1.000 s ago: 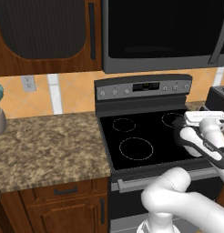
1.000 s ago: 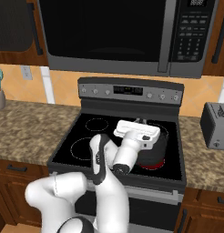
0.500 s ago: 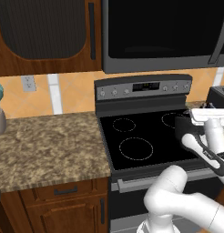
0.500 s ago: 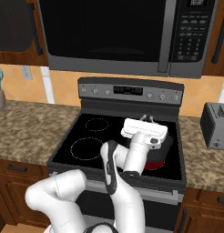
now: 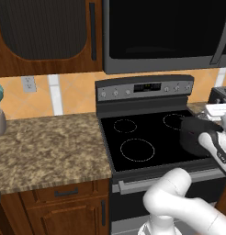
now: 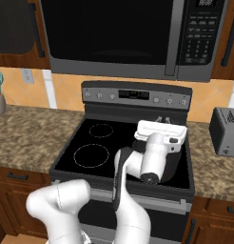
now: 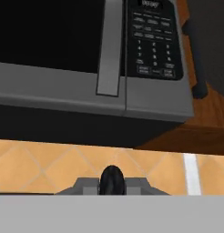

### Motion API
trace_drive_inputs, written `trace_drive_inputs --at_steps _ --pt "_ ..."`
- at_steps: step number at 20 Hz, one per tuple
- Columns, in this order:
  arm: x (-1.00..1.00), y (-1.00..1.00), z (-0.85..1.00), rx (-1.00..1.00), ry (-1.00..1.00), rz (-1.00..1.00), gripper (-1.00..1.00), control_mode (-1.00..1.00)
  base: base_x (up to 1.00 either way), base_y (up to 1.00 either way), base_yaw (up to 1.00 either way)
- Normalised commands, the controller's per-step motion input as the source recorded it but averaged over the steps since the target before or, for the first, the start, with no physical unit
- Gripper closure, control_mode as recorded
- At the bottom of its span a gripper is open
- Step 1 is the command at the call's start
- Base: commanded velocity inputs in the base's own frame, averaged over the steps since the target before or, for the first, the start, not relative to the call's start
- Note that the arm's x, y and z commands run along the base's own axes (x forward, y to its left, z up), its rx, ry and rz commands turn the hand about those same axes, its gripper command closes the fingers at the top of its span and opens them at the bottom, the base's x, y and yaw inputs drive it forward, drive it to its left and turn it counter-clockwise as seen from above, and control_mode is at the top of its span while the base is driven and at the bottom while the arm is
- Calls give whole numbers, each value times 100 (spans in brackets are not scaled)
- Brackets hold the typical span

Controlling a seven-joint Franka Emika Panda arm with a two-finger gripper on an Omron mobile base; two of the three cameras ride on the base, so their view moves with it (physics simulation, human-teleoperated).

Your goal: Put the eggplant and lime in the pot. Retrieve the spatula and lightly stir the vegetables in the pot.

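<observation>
- Your gripper [image 7: 112,181] is clenched around a dark, rounded object that sits between its tips in the hand view; you cannot tell what it is.
- The hand is raised over the right side of the stove [image 6: 90,138], tilted up so its camera faces the microwave [image 7: 109,54] and the tiled wall.
- The pot [image 5: 194,137] rests on the near right burner, partly hidden behind the arm.
- A toaster [image 6: 226,131] stands on the counter [image 5: 46,147] right of the stove.
</observation>
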Motion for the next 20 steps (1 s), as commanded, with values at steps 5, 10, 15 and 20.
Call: trace_drive_inputs --at_steps 5,10,15,20 --pt "-8 17 19 1 30 0 100 -100 0 0 0" --pt "-24 31 0 1 24 0 100 -100 0 0 0" --pt "-18 35 2 3 9 0 100 -100 0 0 0" --pt "-24 19 7 5 0 0 100 -100 0 0 0"
